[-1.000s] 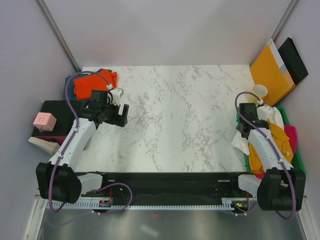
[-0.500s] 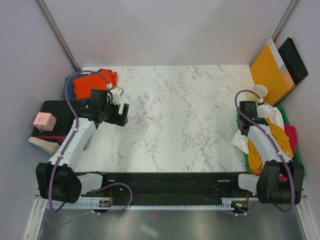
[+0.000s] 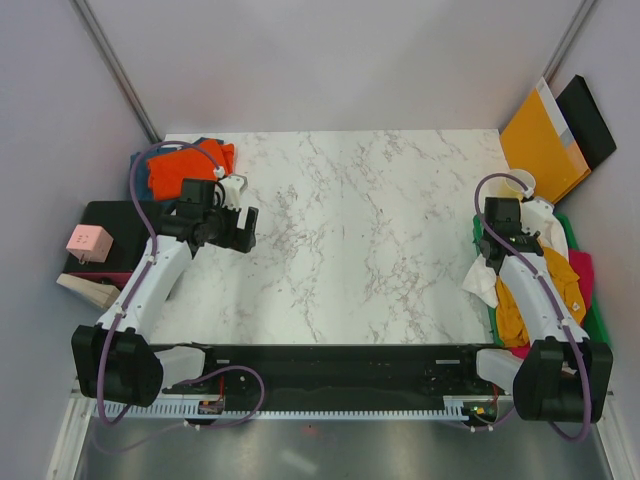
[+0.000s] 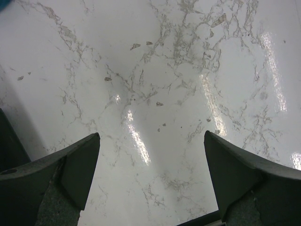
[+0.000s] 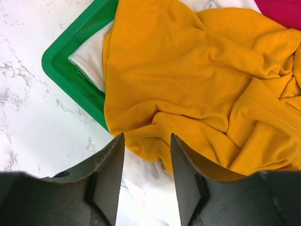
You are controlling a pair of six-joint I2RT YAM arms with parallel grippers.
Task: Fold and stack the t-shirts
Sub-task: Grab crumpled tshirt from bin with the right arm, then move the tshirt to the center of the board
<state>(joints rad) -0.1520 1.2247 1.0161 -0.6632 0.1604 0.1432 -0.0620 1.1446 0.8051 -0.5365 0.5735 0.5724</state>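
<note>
A mustard-yellow t-shirt (image 5: 202,80) lies crumpled in a green tray (image 5: 70,70), on top of a white t-shirt (image 5: 89,56) and beside a magenta one (image 5: 282,9). The pile also shows in the top view (image 3: 545,275). My right gripper (image 5: 147,155) is open and empty just above the near edge of the yellow shirt; in the top view it is at the tray's left side (image 3: 497,232). An orange t-shirt (image 3: 190,160) lies on a teal-blue one (image 3: 140,178) at the back left. My left gripper (image 4: 151,155) is wide open and empty over bare marble (image 3: 238,228).
A stiff orange-brown envelope (image 3: 540,140) and a black folder (image 3: 590,120) lean at the back right, with a paper cup (image 3: 520,183) below them. A pink box (image 3: 88,240) sits on a black object (image 3: 108,215) off the table's left edge.
My right gripper has moved slightly back and to the right, toward the tray of shirts. The left arm has not moved.
</note>
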